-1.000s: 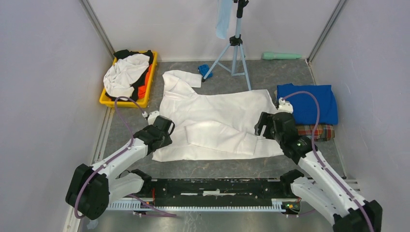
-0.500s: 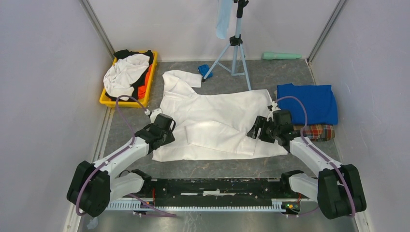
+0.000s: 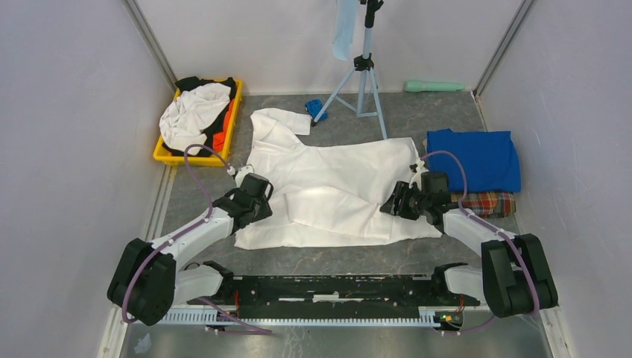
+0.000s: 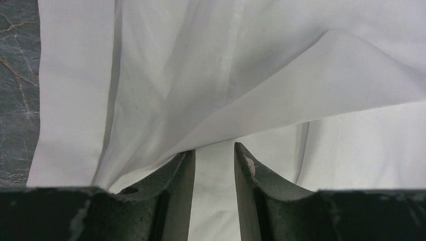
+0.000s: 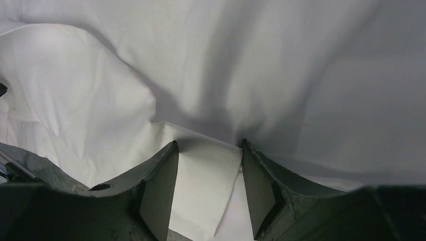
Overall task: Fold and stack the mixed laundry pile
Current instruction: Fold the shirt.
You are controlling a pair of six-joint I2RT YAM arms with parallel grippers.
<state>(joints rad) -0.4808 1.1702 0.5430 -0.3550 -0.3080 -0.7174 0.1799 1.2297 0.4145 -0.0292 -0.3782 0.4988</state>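
Both parted | left tool (image 4: 214, 150) straddles white shirt (image 3: 335, 179) fold | right tool (image 5: 208, 145) straddles its opposite edge

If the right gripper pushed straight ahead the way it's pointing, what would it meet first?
The white shirt: its cloth lies between the jaws of the right gripper, more bunched just ahead.

left hand (image 3: 258, 198) and right hand (image 3: 390, 204) meet the white shirt's (image 3: 335, 183) opposite edges, perhaps gripping.

walls (image 3: 67, 112): plain pale grey | floor (image 3: 447, 112): dark marbled | tripod (image 3: 363, 63): far centre
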